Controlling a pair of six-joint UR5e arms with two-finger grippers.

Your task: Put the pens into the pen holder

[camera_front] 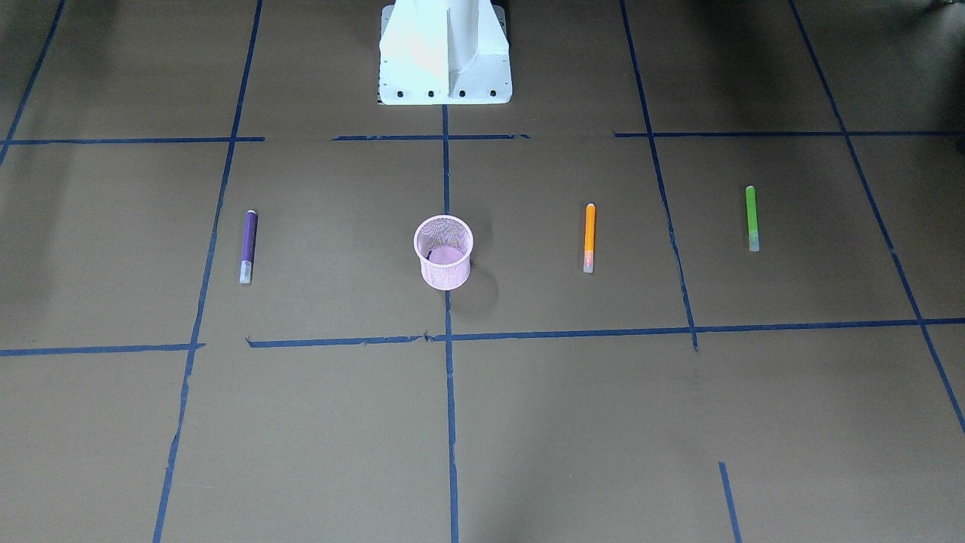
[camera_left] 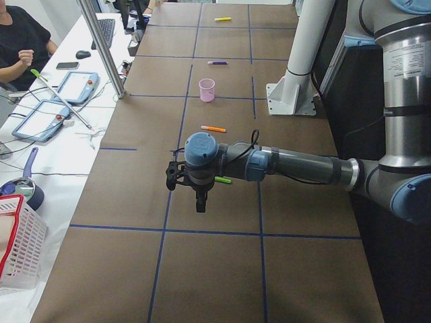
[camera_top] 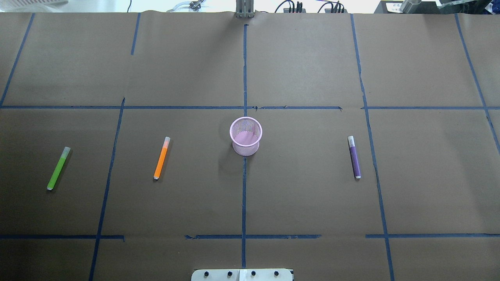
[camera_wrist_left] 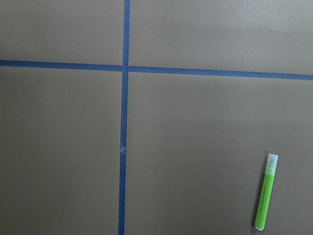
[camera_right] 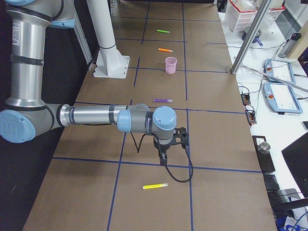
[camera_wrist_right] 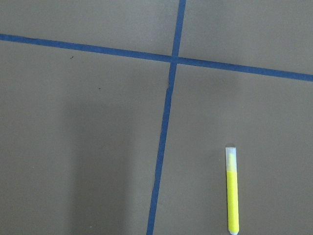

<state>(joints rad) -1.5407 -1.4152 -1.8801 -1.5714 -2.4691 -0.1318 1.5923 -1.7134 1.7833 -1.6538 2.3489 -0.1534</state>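
Note:
The pink mesh pen holder [camera_top: 245,136] stands upright at the table's middle. The orange pen [camera_top: 161,157] and the green pen [camera_top: 58,168] lie flat to its left in the overhead view, and the purple pen [camera_top: 354,157] lies to its right. All are apart from the holder. My left gripper [camera_left: 200,202] hangs above the table near the green pen [camera_left: 222,180], which also shows in the left wrist view [camera_wrist_left: 265,198]. My right gripper [camera_right: 162,156] hangs above the table past the purple pen [camera_right: 162,100]. I cannot tell whether either gripper is open or shut.
A yellow pen [camera_right: 155,186] lies beyond the right gripper and shows in the right wrist view [camera_wrist_right: 233,191]. The white robot pedestal [camera_front: 445,53] stands at the table's robot side. Blue tape lines grid the brown table. A white basket [camera_left: 17,249] and teach pendants [camera_left: 77,86] sit off the table's far edge.

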